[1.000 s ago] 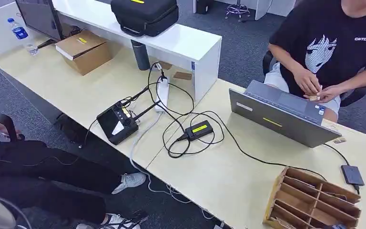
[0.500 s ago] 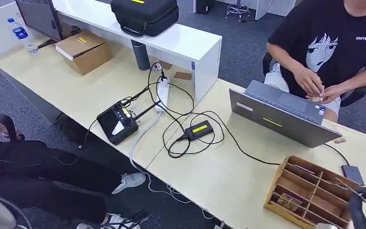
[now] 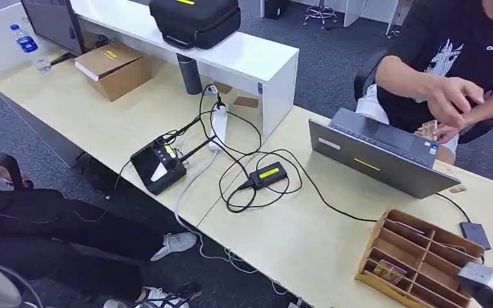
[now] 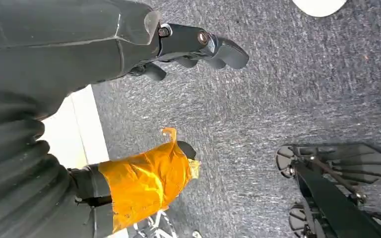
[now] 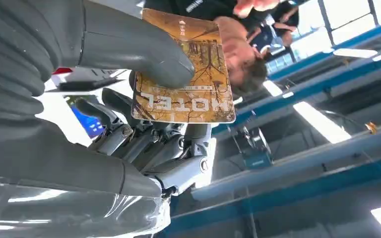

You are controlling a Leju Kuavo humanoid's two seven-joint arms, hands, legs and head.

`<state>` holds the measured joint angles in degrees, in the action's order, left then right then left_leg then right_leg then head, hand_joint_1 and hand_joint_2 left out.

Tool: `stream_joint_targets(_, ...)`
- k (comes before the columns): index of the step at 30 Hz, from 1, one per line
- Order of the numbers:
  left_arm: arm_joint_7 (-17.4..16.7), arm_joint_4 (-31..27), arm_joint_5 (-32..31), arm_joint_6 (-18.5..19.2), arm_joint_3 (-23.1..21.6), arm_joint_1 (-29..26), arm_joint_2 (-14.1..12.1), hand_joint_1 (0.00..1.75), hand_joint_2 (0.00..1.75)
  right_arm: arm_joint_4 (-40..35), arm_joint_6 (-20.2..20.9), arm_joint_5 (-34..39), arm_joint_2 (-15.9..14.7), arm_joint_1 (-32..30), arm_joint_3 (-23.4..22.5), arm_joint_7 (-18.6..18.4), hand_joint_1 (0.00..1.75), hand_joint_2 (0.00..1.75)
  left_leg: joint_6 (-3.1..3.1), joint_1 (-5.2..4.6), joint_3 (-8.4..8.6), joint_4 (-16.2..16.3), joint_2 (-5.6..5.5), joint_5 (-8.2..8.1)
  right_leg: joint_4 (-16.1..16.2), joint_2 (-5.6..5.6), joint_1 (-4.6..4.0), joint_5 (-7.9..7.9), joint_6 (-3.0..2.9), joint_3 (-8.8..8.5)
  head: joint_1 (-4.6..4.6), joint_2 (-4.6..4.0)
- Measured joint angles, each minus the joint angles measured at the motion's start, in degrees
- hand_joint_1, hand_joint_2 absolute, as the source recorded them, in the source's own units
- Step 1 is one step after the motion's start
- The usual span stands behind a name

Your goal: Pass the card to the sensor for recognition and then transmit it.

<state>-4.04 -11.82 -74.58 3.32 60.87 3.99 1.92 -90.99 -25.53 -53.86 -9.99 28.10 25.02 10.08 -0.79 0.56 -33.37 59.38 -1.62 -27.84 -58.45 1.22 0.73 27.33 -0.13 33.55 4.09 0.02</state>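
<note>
Right hand (image 5: 129, 124): pinches the card (image 5: 186, 74) between thick grey thumb and silvery fingers (image 5: 144, 141), printed face with the word HOTEL toward the wrist camera, card raised with ceiling lights behind it. Left hand (image 4: 188, 47): hangs over grey carpet floor (image 4: 287, 89), fingers loosely curled, nothing held; orange tape wrapped on the thumb (image 4: 146, 181). Nearest on the desk (image 3: 308, 237), head view: wooden organizer (image 3: 417, 260) with open compartments at the near right edge, a small patterned item lying in a near compartment; silver part of the right arm (image 3: 488, 285) just beside it at the lower right corner. Beyond the organizer: small dark adapter (image 3: 475, 234) on a cable. Centre of desk: black box with yellow label (image 3: 268, 174) amid looped black cables; left of it, a black controller with screen (image 3: 159, 163) at the desk edge and a white power strip (image 3: 218, 125). Farther right: open grey laptop (image 3: 375, 154), back toward the camera. Behind the laptop: seated person in a black T-shirt (image 3: 462, 51), hands apart, one holding a small card-like piece (image 3: 429, 129). Far left: cardboard box (image 3: 112, 67), water bottle (image 3: 29, 46); black bag (image 3: 196, 19) on the raised white shelf.
</note>
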Motion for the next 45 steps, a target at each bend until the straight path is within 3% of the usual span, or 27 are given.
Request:
stream_joint_targets(9, -0.7, 0.0, -1.9, 0.7, -0.6, 1.6, 0.2, 0.0, 1.75, 7.5, 6.5, 0.6, 4.3, 11.4, 1.3, -3.6, 1.75, 1.75, -0.07, 0.0, -0.01, 0.0, -0.01, 0.09, 0.0, 0.01, 0.0, -0.04, -0.02, 0.01, 0.0, 0.0)
stream_joint_targets(14, -1.0, 0.0, -2.1, 0.9, -1.6, 2.4, 0.7, 0.0, 1.75, 14.0, 8.0, 1.4, 6.8, 17.0, 1.8, -4.7, 1.75, 1.75, -0.07, 0.01, 0.0, 0.0, -0.03, 0.1, 0.0, 0.0, 0.0, -0.05, -0.01, 0.01, 0.0, 0.0)
stream_joint_targets(23, -0.3, 0.0, -2.4, -1.0, -2.6, 2.6, 1.8, 0.0, 1.75, 21.7, 8.6, 1.9, 9.7, 20.3, 2.2, -5.4, 1.75, 1.75, -0.07, 0.01, -0.02, 0.0, -0.04, 0.09, 0.0, 0.0, 0.0, -0.05, -0.01, 0.03, -0.02, 0.0)
stream_joint_targets(26, 1.8, 0.0, -1.4, -2.3, -2.8, 2.6, 2.2, 0.0, 1.75, 23.3, 8.3, 3.1, 10.3, 20.5, 2.2, -5.2, 1.68, 1.75, -0.07, 0.01, -0.02, 0.0, -0.06, 0.09, 0.0, -0.01, 0.0, -0.05, -0.01, 0.03, -0.02, 0.0)
stream_joint_targets(28, 3.6, 0.0, 0.5, -2.7, -2.8, 2.5, 2.6, 0.0, 1.75, 24.0, 8.3, 3.6, 10.6, 20.4, 2.2, -4.8, 1.31, 1.75, -0.07, 0.01, -0.03, 0.0, -0.06, 0.09, 0.0, -0.01, 0.0, -0.05, -0.01, 0.04, 0.0, 0.0)
stream_joint_targets(29, 4.9, 0.0, 2.9, -2.1, -2.5, 2.5, 2.8, 0.0, 1.75, 24.4, 8.2, 3.6, 10.6, 20.4, 2.1, -4.6, 1.26, 1.75, -0.07, 0.0, -0.05, 0.0, -0.06, 0.09, 0.0, -0.01, 0.0, -0.05, -0.01, 0.04, -0.02, 0.0)
stream_joint_targets(30, 6.3, 0.0, 5.4, -1.3, -1.8, 2.4, 3.1, 0.0, 1.75, 24.6, 8.0, 3.9, 10.6, 20.3, 2.1, -4.4, 0.54, 1.75, -0.07, 0.0, -0.05, 0.0, -0.07, 0.09, 0.0, -0.01, 0.0, -0.05, -0.01, 0.04, -0.02, 0.0)
stream_joint_targets(33, 9.4, 0.0, 10.3, 0.1, 1.1, 2.2, 3.7, 0.0, 1.75, 25.2, 7.6, 4.3, 10.6, 19.9, 2.1, -3.7, 0.47, 1.75, -0.07, 0.0, -0.05, 0.0, -0.04, 0.09, 0.0, 0.0, 0.0, -0.04, -0.01, 0.05, 0.0, 0.0)
stream_joint_targets(34, 10.1, 0.0, 11.5, 0.6, 2.0, 2.1, 4.0, 0.0, 1.75, 25.3, 7.4, 4.3, 10.6, 19.8, 2.0, -3.5, 0.24, 1.75, -0.07, 0.0, -0.06, 0.0, -0.03, 0.08, 0.0, 0.01, 0.0, -0.04, 0.0, 0.06, 0.0, 0.0)
stream_joint_targets(35, 10.6, 0.0, 12.6, 1.1, 2.9, 2.0, 4.2, 0.0, 1.75, 25.4, 7.4, 4.3, 10.6, 19.6, 1.9, -3.5, 0.24, 1.75, -0.07, 0.0, -0.06, 0.0, -0.03, 0.08, 0.0, 0.01, 0.0, -0.04, 0.0, 0.06, 0.0, 0.0)
stream_joint_targets(36, 11.3, 0.0, 14.2, 1.9, 3.9, 2.0, 4.4, 0.0, 1.75, 25.5, 7.4, 4.4, 10.6, 19.5, 1.9, -3.4, 0.0, 1.75, -0.07, 0.0, -0.05, 0.0, -0.02, 0.08, 0.0, 0.01, 0.0, -0.04, 0.0, 0.07, 0.0, 0.0)
stream_joint_targets(38, 12.7, 0.0, 17.5, 4.7, 6.1, 2.4, 4.6, 0.0, 1.75, 25.5, 7.5, 5.1, 10.6, 19.2, 1.8, -2.3, 0.0, 1.75, -0.07, 0.0, -0.05, 0.0, -0.04, 0.08, 0.0, 0.0, 0.0, -0.05, 0.0, 0.08, -0.02, 0.0)
stream_joint_targets(41, 11.1, 0.0, 20.6, 8.7, 8.7, 4.4, 3.5, 0.0, 1.75, 25.0, 8.6, 7.0, 11.3, 18.5, 2.0, -1.9, 0.0, 1.75, -0.1, 0.03, -0.05, 0.0, -0.06, 0.11, 0.0, -0.02, -0.01, -0.05, -0.01, 0.07, 0.0, 0.0)
stream_joint_targets(45, 10.7, -0.4, 24.1, 9.3, 11.5, 6.2, 2.6, 0.0, 1.75, 24.4, 8.9, 8.9, 11.6, 18.0, 2.3, -1.6, 0.0, 1.75, -0.15, 0.04, -0.01, 0.0, -0.02, 0.14, -0.1, 0.03, -0.03, -0.09, -0.06, 0.08, 0.0, 0.0)
